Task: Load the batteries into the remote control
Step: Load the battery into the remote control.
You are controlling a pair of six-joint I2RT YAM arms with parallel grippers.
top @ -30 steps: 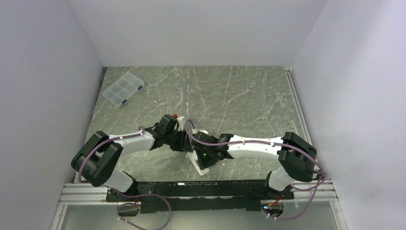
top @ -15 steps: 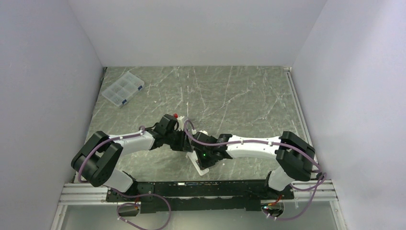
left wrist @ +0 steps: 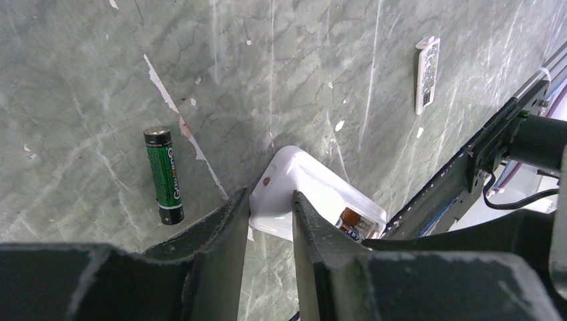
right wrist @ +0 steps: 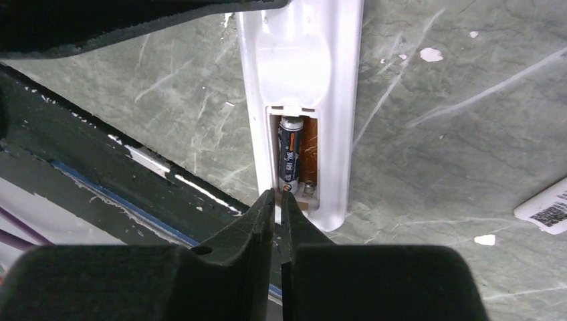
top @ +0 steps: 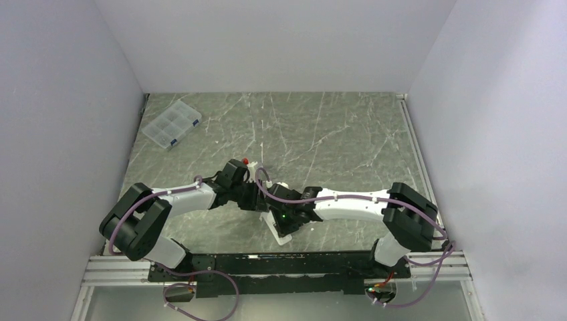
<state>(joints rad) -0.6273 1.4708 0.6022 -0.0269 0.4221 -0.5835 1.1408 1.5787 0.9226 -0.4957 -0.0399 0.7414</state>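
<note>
The white remote control (left wrist: 314, 194) lies back-up on the table. My left gripper (left wrist: 271, 200) is shut on its rounded end. In the right wrist view the remote (right wrist: 297, 67) shows its reddish-brown recess (right wrist: 308, 157) with one dark battery (right wrist: 289, 157) lying in the left slot; the right slot is bare. My right gripper (right wrist: 279, 195) is shut with nothing in it, its tips right at the near end of that battery. A second, green battery (left wrist: 164, 175) lies loose on the table, left of my left gripper. From above, both grippers meet over the remote (top: 276, 231).
The small white flat cover piece (left wrist: 426, 73) lies on the table to the right of the remote, and also shows in the right wrist view (right wrist: 543, 207). A clear compartment box (top: 172, 123) with blue clips sits at the far left. The black base rail (top: 281, 264) runs close along the near edge.
The right arm's elbow and forearm have shifted slightly left. The left arm and the remote have stayed in place.
</note>
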